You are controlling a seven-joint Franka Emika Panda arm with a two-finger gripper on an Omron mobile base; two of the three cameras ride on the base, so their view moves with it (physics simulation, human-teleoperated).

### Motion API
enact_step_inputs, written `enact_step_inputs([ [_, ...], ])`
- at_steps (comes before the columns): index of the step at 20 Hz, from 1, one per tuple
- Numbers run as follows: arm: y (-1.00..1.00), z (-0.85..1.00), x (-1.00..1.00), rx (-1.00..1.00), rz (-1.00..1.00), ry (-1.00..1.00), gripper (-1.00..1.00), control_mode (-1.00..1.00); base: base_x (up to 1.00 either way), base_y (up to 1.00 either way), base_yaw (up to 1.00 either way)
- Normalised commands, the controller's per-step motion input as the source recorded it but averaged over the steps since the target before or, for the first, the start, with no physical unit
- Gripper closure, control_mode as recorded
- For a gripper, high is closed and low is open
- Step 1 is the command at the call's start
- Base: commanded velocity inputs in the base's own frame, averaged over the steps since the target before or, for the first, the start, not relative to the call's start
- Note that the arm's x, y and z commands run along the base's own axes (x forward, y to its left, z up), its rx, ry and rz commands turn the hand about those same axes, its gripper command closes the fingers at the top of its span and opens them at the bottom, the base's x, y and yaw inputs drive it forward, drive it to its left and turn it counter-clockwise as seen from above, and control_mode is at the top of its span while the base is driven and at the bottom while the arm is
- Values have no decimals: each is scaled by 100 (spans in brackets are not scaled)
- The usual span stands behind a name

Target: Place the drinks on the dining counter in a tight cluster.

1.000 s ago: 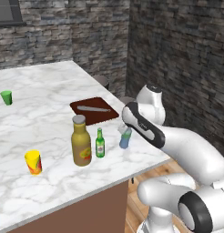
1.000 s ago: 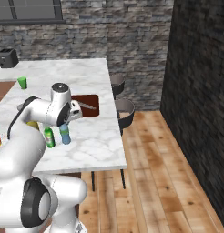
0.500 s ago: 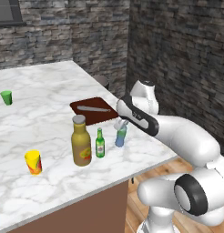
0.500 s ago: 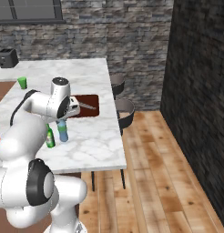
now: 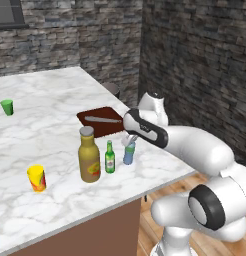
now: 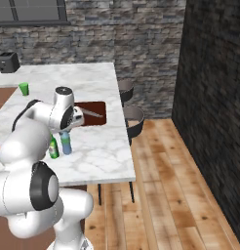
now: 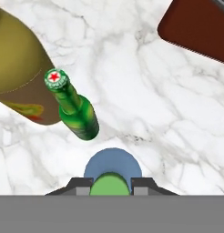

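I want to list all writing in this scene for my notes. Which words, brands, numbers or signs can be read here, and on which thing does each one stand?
No text can be read in any view.
Green bottle: white cap with a red star sign, no words.
Mustard-amber bottle: yellow-red label, too blurred to read.
Pale-blue bottle: no label visible.
Yellow cup: red print, unreadable.

Dark brown rectangular cutting board [image 5: 101, 121] with a grey knife [image 5: 104, 119] lying on it. Small green cup [image 5: 7, 107] far off; yellow-red cup [image 5: 36, 178] near edge. Two round dark stools [image 6: 134, 122].
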Motion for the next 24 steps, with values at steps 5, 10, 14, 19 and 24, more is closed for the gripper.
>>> enact_step_inputs([
  [5, 0, -26, 0, 0, 0, 1, 100, -100, 0, 0, 0],
  [10, 0, -17, 0, 0, 0, 2, 100, -100, 0, 0, 0],
  [14, 0, 0, 13, 0, 0, 0, 100, -100, 0, 0, 0],
  [19, 0, 0, 20, 0, 0, 0, 100, -100, 0, 0, 0],
  [24, 0, -8, 4, 0, 0, 0, 100, -100, 0, 0, 0],
])
